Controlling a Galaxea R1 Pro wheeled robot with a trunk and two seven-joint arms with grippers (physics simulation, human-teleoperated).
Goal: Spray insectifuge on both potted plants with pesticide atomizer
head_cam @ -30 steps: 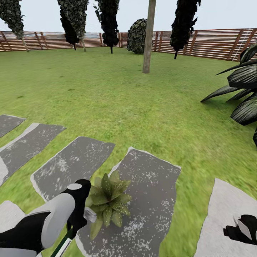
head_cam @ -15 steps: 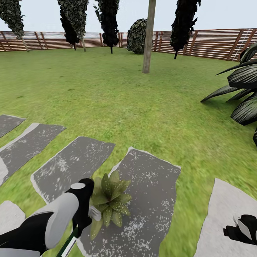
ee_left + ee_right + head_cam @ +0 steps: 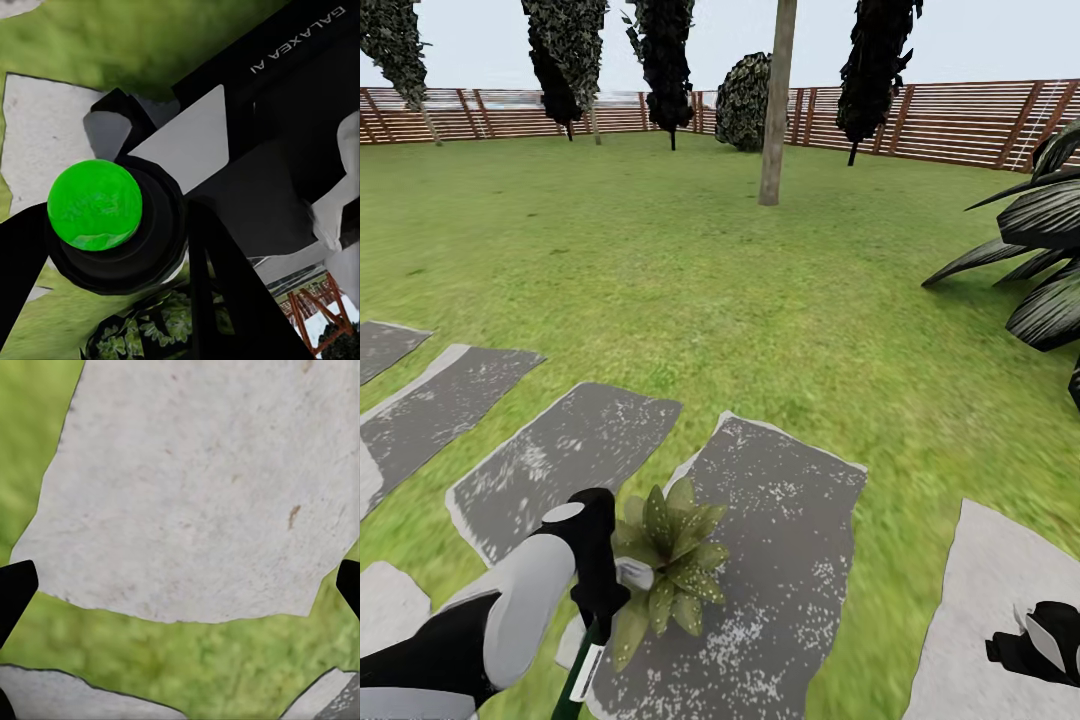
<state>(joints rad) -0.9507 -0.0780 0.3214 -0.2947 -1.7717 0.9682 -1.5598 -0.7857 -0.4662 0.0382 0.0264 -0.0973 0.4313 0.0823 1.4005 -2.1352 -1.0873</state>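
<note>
The pesticide atomizer (image 3: pixel 582 672) is seen at the near edge of the head view, a slim dark-green body with a white label, hanging slanted below the left gripper (image 3: pixel 600 598). That gripper is closed around the bottle's upper part; the red top is not made out. In the left wrist view a bright green round cap or base (image 3: pixel 94 204) is seen end-on in a black collar – which end of the bottle it is cannot be told.

The bottle is judged light, stiff and smooth, so slip or twist in the grasp is the likely risk. A hold around the neck or upper body is judged best, nozzle left free.

The right gripper (image 3: pixel 180 585) is held idle with its fingers spread wide, nothing between them, over a pale stone slab (image 3: pixel 202 487) edged by grass.

Just beside the left gripper, one potted plant (image 3: pixel 665 570) is seen – a low rosette of pointed speckled leaves, standing on a grey stone slab (image 3: pixel 780 560). Its pot cannot be made out. The leaves are judged soft and easily knocked. A second potted plant is not made out.

Further slabs are laid in a row to the left, flat and hard. Beyond, open lawn (image 3: pixel 660 260) gives ample room. A dark-leaved bush (image 3: pixel 1040 260) is at the right, a bare trunk (image 3: pixel 776 110) mid-lawn, dark trees and a brown slatted fence (image 3: pixel 960 120) at the far edge.
</note>
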